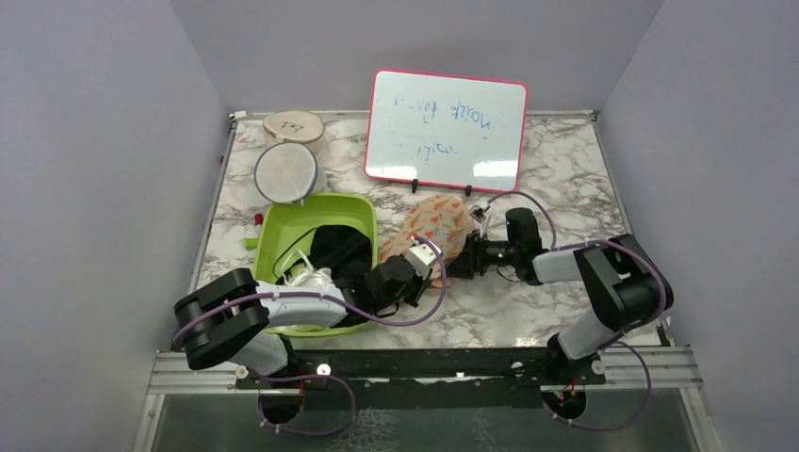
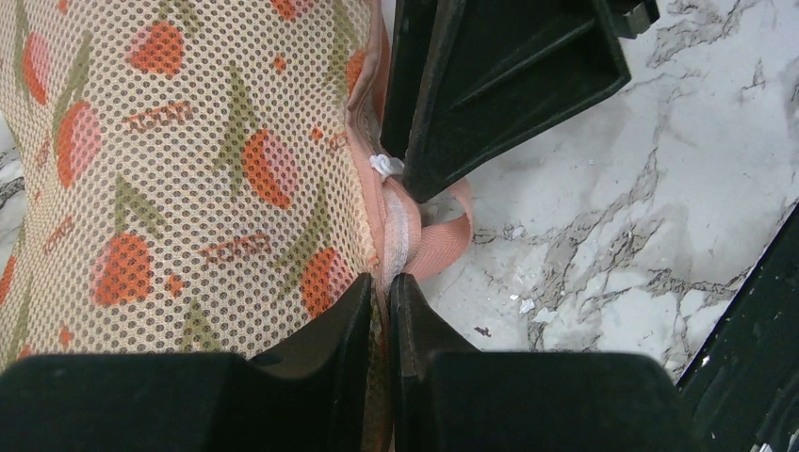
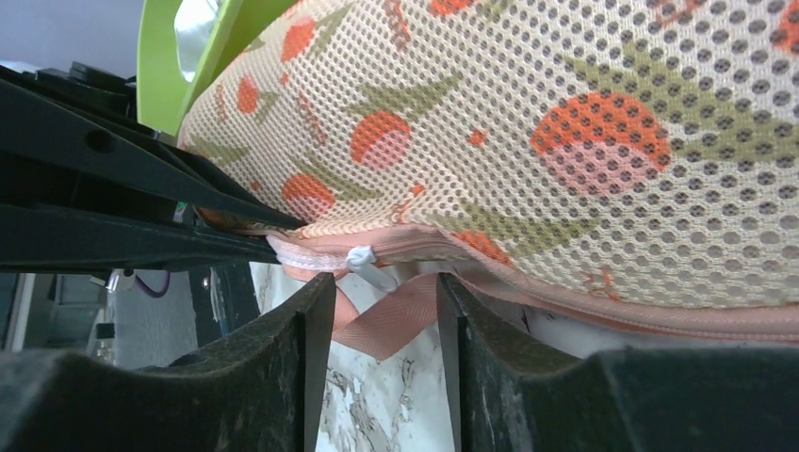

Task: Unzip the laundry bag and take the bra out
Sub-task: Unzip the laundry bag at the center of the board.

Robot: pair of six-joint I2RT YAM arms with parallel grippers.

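Laundry bag (image 1: 441,224) bulges, seam edge held up, at desk (image 1: 565,188) centre, just beside right wall of green tub (image 1: 366,209). Left claw (image 2: 382,292) closed, pinching bag seam. Right claw (image 3: 384,292) open, fingers straddling peach loop (image 3: 391,320) below white zipper pull (image 3: 364,260).

Whiteboard (image 1: 445,130), red-framed, propped at the back: two lines of blue handwriting, apparently upside down from the overhead view, too smeared to read. Round beige disc (image 1: 293,125) to its left: a small dark scribble, illegible.
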